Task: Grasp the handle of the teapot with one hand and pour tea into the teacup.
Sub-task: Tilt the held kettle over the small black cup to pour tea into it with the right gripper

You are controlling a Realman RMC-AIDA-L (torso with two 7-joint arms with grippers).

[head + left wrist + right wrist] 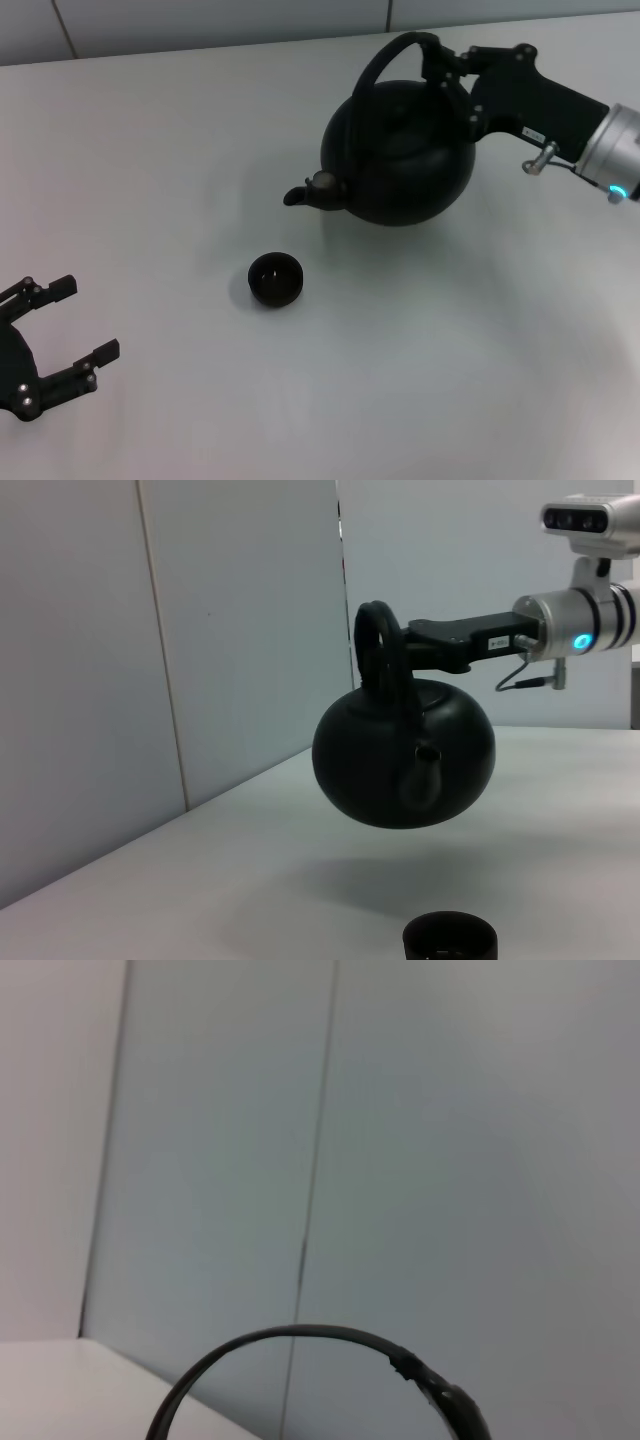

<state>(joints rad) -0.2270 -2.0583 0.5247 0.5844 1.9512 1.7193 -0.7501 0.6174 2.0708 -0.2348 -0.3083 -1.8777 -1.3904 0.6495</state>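
Three views: head, left wrist, right wrist
Head view: the teapot (400,150) is held above the table (200,130) by the right gripper (440,62), clamped on the handle (385,62); its spout is turned toward the teacup (275,279), which is set on the table nearer the robot; the left gripper (75,325) is parked at the near left, fingers spread
Left wrist view: the teapot (403,752) is seen clear of the table, with the teacup (450,940) below
Right wrist view: only the handle's arch (300,1345) is shown against the wall (450,1160)

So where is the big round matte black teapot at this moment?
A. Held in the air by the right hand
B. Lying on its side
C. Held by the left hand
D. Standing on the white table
A: the right hand grips the arched black handle, and the left wrist view shows the big round matte black teapot hanging clear of the white table.
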